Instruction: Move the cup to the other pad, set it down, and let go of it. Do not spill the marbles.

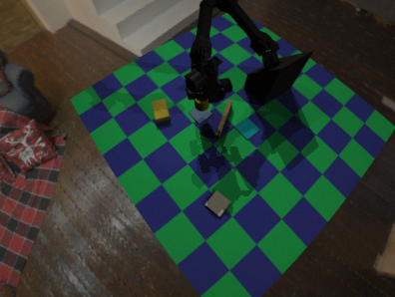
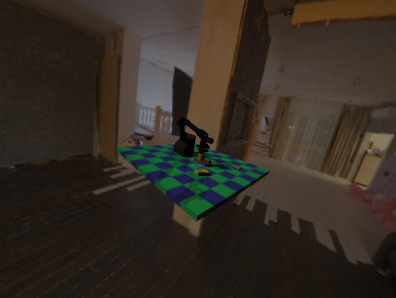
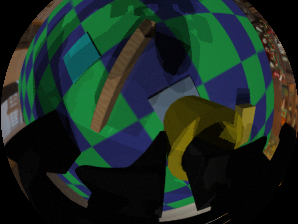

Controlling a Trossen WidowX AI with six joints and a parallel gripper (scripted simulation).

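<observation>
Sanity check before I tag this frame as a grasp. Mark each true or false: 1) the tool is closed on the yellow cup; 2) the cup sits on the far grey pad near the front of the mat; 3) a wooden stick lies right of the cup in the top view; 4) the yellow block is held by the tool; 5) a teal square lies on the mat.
1) True: the tool grips the yellow cup.
2) False: the cup is over the pale pad beside the arm; the grey pad is bare.
3) True: the wooden stick lies there.
4) False: the yellow block lies on the mat, apart from the tool.
5) True: the teal square lies past the stick.
</observation>
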